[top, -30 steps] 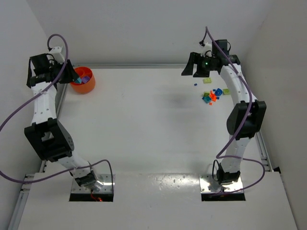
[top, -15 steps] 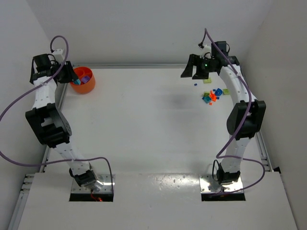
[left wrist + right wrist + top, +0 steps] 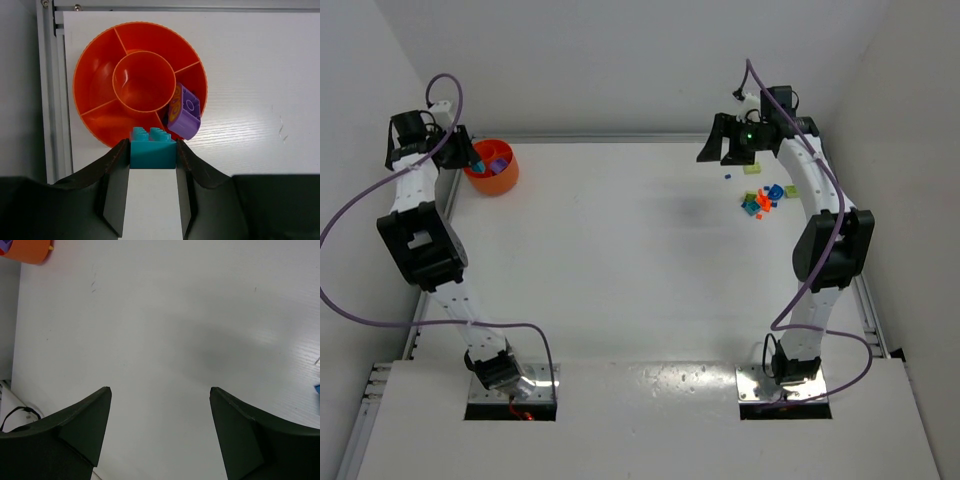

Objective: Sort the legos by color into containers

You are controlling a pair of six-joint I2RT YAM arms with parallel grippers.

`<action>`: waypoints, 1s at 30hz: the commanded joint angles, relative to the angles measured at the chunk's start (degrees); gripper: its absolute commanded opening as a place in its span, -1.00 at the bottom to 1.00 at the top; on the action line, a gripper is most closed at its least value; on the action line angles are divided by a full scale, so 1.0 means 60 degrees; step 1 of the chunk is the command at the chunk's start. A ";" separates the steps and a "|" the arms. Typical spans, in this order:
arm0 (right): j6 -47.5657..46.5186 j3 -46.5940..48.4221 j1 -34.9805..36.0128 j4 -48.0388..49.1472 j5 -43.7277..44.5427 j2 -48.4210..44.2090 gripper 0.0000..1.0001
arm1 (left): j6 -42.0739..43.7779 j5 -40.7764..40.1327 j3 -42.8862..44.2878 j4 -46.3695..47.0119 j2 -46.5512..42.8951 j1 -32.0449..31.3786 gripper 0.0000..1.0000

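While the top view looks down, left gripper (image 3: 468,157) sits at the far-left corner, just beside the orange bowl (image 3: 492,172). Right gripper (image 3: 720,150) hangs at far right, near the loose bricks (image 3: 760,198) on the table (image 3: 620,260).

Left wrist view: jaws pinching a teal brick (image 3: 152,150) over the bowl's near rim. A purple brick (image 3: 184,111) lies tilted in an outer compartment on the bowl's right side.

Right wrist view: fingers (image 3: 75,425) spread wide above white table.

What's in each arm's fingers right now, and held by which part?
The left fingers pinch a teal brick by its two opposite sides; the right fingers are open, holding nothing.
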 commanded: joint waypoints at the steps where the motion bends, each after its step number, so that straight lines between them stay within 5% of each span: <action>1: -0.0119 0.0009 0.0071 0.0262 -0.0157 -0.0250 0.61 | -0.0029 0.0173 0.0539 0.0393 0.0180 0.0112 -0.49; 9: -0.0119 0.0009 0.0071 0.0262 -0.0157 -0.0162 0.61 | -0.0220 0.0173 0.0965 0.0393 0.0766 0.0112 -0.38; 17: -0.0119 0.0009 0.0071 0.0262 -0.0157 -0.0162 0.61 | -0.0117 0.0070 0.0965 0.0393 0.0767 0.0112 -0.04; 30: -0.0733 -0.0474 -0.0031 0.0044 0.0896 -0.0893 0.61 | -0.0030 0.0933 0.0732 0.0393 -0.0930 0.0200 0.17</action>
